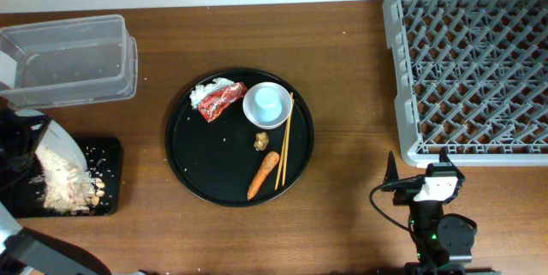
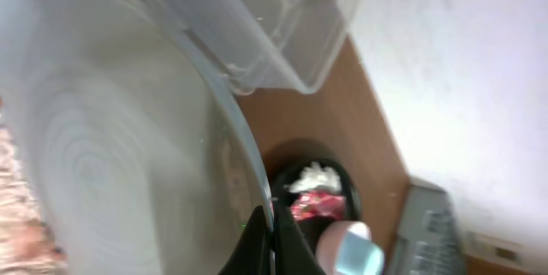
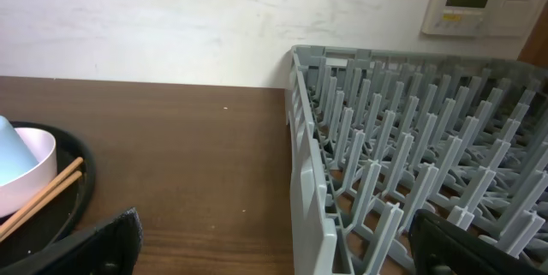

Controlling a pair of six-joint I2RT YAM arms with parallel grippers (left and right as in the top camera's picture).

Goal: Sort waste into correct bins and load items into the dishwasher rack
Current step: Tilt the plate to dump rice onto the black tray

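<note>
Brown counter under me, and my left hand is clamped on the tilted white plate over the flat black tray, with rice scraps heaped there. My right hand gapes wide, empty, just beside the grey rack.

Dark brown wood-grain desk; grey grid-patterned dishwasher rack at its right edge; round black tray holding an orange carrot, red wrapper, light-blue cup; white plate and clear tub at the left edge.
</note>
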